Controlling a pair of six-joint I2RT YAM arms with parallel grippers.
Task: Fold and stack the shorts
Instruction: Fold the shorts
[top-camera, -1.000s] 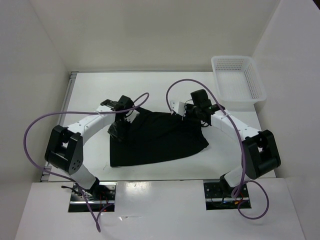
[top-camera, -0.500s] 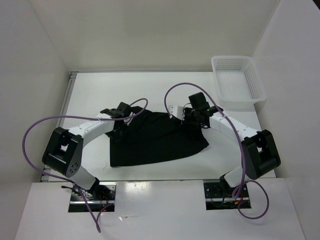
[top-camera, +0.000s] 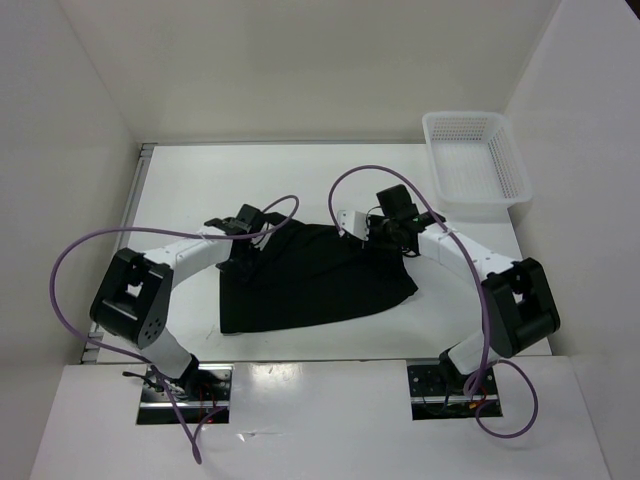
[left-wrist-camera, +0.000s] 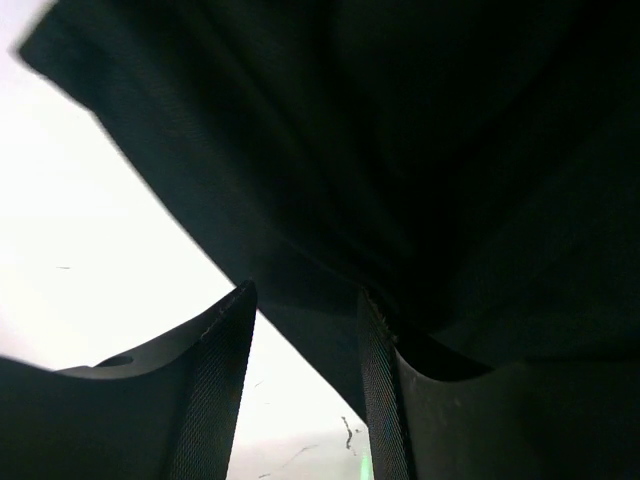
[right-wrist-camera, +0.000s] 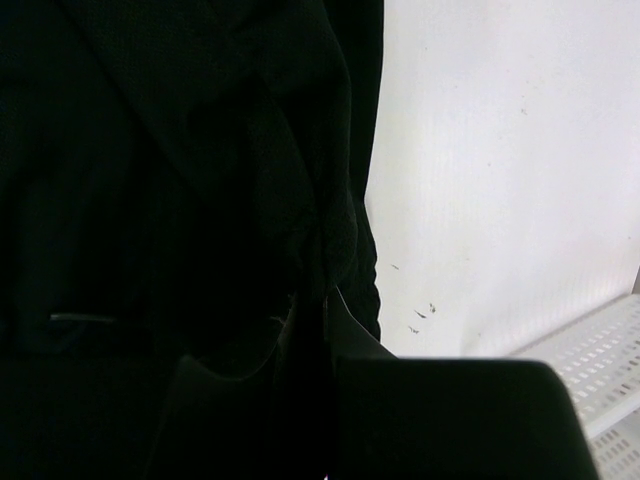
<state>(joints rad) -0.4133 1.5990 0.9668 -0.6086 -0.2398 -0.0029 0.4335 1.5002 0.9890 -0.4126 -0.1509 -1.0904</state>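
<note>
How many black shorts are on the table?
1 that shows: the shorts lie in the middle of the table. Another pair could be hidden underneath.

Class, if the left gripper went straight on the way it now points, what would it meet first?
Probably the black shorts: their fabric fills the left wrist view beyond the left gripper, though depth is unclear.

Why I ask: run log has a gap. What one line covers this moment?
shorts: spread on table | left end effector: part open at left edge | right end effector: shut on far-right corner
</note>
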